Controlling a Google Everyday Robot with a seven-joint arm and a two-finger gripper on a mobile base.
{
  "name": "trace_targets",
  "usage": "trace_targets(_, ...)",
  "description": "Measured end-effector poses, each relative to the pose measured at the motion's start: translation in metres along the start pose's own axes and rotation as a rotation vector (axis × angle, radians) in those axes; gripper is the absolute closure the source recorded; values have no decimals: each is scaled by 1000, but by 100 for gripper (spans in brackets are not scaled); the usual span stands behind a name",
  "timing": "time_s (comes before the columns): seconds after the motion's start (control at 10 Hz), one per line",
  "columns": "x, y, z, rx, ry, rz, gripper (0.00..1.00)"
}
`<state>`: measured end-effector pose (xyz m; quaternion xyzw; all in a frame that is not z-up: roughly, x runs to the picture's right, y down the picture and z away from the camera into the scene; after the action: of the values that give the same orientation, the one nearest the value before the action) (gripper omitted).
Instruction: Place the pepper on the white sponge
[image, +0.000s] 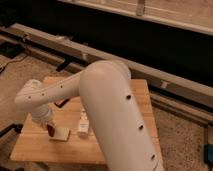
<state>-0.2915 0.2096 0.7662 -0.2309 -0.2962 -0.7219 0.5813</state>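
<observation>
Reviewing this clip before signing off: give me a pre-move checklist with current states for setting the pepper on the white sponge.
1. Pepper at the gripper: ok, hanging below the wrist.
2. White sponge visible on the wooden table: ok.
3. Pepper over the sponge: not ok, it sits at the sponge's left edge.
4. Finger state: closed on the pepper.
5. White bottle apart from the sponge: ok.
</observation>
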Motion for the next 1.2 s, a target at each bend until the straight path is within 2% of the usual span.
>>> trace_targets(0.3, -6, 17, 7, -25, -34, 58, 100)
trace_targets(0.5, -9, 21, 12, -39, -53, 71, 100)
trace_targets(1.0, -14, 19, 15, -54, -82, 54, 100)
trace_targets(1.2, -15, 19, 16, -53, -89, 44, 94)
